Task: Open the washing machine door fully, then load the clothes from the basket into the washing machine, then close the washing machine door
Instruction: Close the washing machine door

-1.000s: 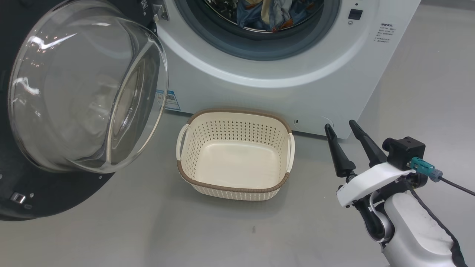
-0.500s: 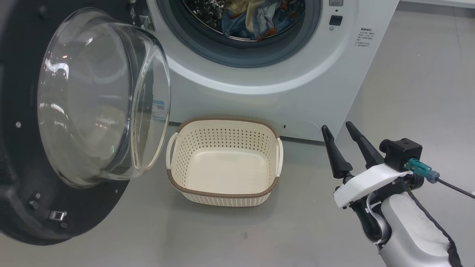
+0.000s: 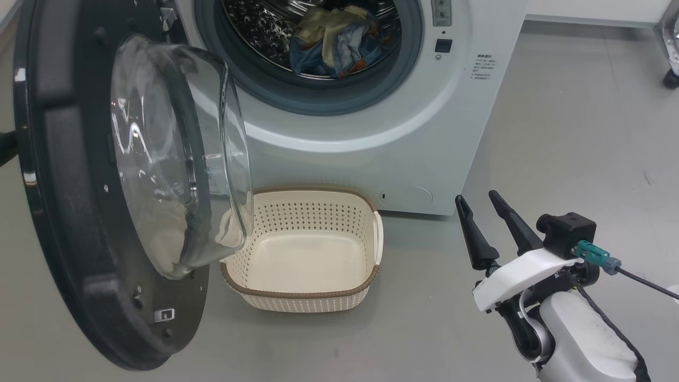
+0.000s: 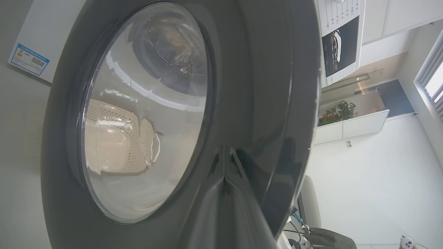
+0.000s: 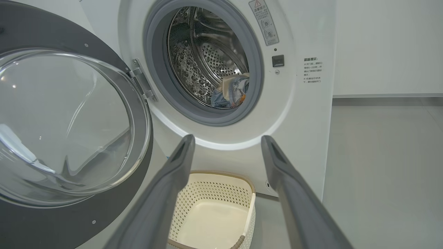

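1. We see the left end effector (image 4: 225, 186) pressed together, tip against the black outer rim of the door (image 3: 69, 223).
2. Right end effector (image 3: 476, 197) spread, hanging right of the basket (image 3: 318, 293).
3. Door partly open, left of the washer (image 3: 371, 138).
4. Clothes (image 3: 331, 45) lie in the drum; basket sits on the floor, just in front of the washer.

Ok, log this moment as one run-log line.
washing machine door: part open | left gripper: shut, tip at door's outer rim | right gripper: open, empty | clothes: in drum | basket: empty | remaining: close door
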{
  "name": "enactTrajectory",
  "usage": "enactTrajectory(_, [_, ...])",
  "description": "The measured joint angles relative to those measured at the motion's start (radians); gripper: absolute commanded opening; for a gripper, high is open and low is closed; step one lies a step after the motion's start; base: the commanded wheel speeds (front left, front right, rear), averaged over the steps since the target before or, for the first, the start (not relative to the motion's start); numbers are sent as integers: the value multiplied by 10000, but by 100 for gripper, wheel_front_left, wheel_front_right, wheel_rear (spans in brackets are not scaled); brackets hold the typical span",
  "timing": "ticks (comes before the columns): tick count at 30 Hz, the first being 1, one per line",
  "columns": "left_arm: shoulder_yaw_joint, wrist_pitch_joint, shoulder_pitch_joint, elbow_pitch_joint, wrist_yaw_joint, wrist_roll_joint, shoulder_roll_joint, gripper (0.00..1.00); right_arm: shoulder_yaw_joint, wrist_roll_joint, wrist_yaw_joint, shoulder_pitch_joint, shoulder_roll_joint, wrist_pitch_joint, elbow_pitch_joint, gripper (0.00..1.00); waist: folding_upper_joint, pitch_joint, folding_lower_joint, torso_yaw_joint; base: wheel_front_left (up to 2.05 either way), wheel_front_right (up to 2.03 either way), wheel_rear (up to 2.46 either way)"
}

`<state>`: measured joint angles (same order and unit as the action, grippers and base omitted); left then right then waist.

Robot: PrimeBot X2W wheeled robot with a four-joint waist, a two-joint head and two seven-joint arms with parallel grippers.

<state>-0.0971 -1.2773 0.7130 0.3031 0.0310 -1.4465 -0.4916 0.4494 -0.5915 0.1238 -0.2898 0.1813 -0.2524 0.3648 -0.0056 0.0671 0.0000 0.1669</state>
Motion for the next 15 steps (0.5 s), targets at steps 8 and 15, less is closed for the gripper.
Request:
enactTrajectory(8, [-236, 73, -256, -435, 169, -150, 362, 0, 105, -19, 0, 43, -58, 0, 54, 100, 0, -267, 0, -579, 0, 0, 0])
enactTrajectory(15, [-288, 274, -533, -993, 336, -196, 623, 0, 173, -54, 0, 216, -92, 2, 50, 100, 0, -396, 0, -1233, 0, 0, 0])
